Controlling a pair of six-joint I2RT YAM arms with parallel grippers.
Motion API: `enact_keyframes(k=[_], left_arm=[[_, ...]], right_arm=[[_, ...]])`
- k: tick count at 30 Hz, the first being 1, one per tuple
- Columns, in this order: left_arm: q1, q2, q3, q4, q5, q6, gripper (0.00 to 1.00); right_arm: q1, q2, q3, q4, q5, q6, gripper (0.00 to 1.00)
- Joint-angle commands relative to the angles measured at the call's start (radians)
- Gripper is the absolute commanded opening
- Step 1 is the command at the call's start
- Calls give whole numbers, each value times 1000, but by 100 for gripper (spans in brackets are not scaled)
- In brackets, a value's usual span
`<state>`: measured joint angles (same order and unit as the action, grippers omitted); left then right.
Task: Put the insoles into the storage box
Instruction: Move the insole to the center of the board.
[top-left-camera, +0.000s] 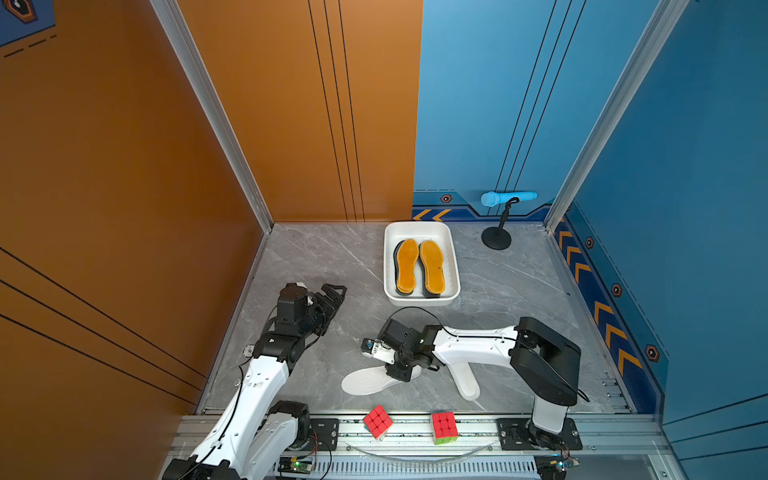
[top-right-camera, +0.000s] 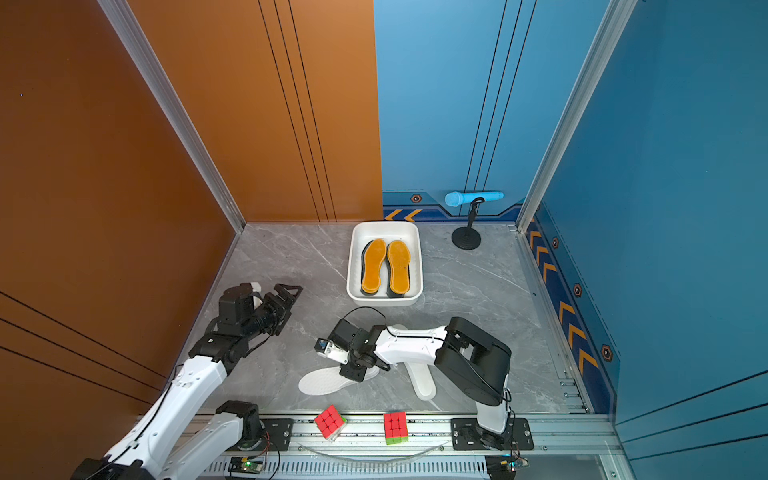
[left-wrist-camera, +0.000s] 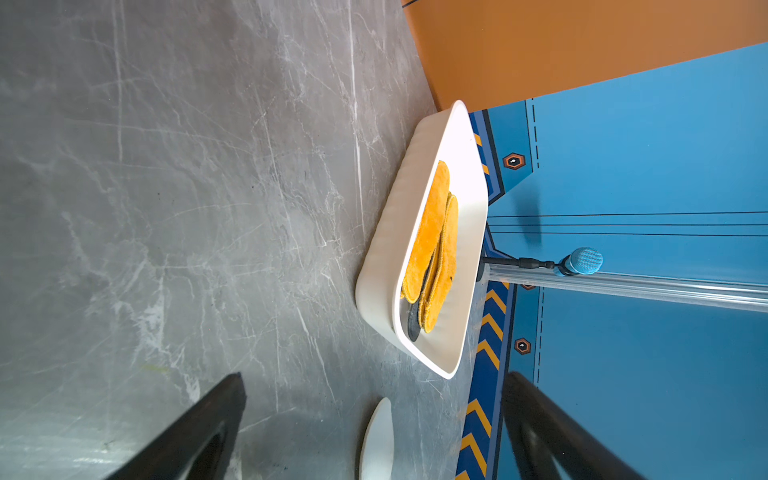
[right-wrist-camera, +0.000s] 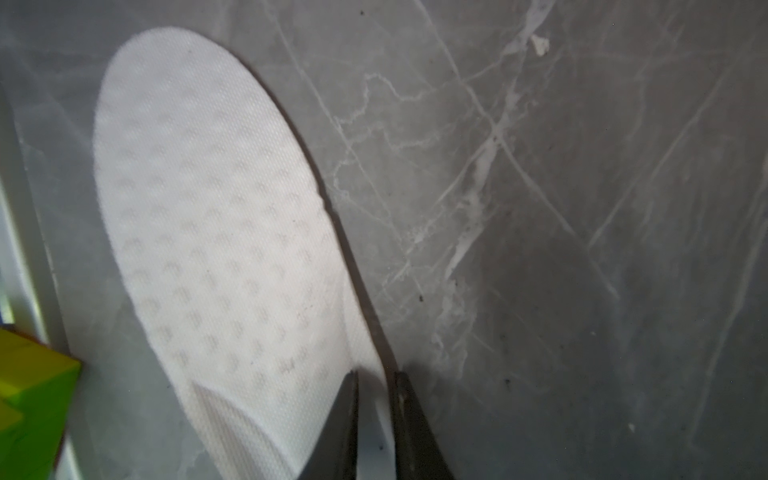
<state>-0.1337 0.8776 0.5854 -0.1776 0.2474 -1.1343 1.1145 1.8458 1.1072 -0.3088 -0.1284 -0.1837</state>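
— Jaws, right gripper (right-wrist-camera: 374, 376)?
— Closed, pinching white insole (right-wrist-camera: 216, 232) by its edge; insole lies on table (top-left-camera: 311, 257). Left gripper (top-left-camera: 334, 291): spread wide.
— Other items, near to far?
— Cubes (top-left-camera: 378, 420), two, on front rail. Second white insole (top-left-camera: 467, 382), partly under right arm. Box (top-left-camera: 419, 225) at back wall, holding orange insoles (top-left-camera: 407, 266) over dark insoles (left-wrist-camera: 413, 324). Mic (top-left-camera: 509, 198) near box.

A tilted cube (top-left-camera: 377, 421) and an upright cube (top-left-camera: 444, 427) sit on the front rail (top-left-camera: 478, 433). A blue microphone (top-left-camera: 508, 198) on a black stand (top-left-camera: 496, 238) stands at the back of the grey desk (top-left-camera: 324, 266).
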Motion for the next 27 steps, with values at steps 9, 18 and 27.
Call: enact_keyframes(k=[9, 18, 27], left_arm=[[-55, 78, 102, -37, -94, 17, 98], [-82, 89, 112, -39, -129, 10, 98], [-90, 118, 107, -24, -127, 27, 98]], right_arm=[[-31, -88, -120, 56, 24, 52, 3], [-113, -139, -172, 154, 13, 197, 0], [-145, -148, -188, 218, 22, 330, 0]])
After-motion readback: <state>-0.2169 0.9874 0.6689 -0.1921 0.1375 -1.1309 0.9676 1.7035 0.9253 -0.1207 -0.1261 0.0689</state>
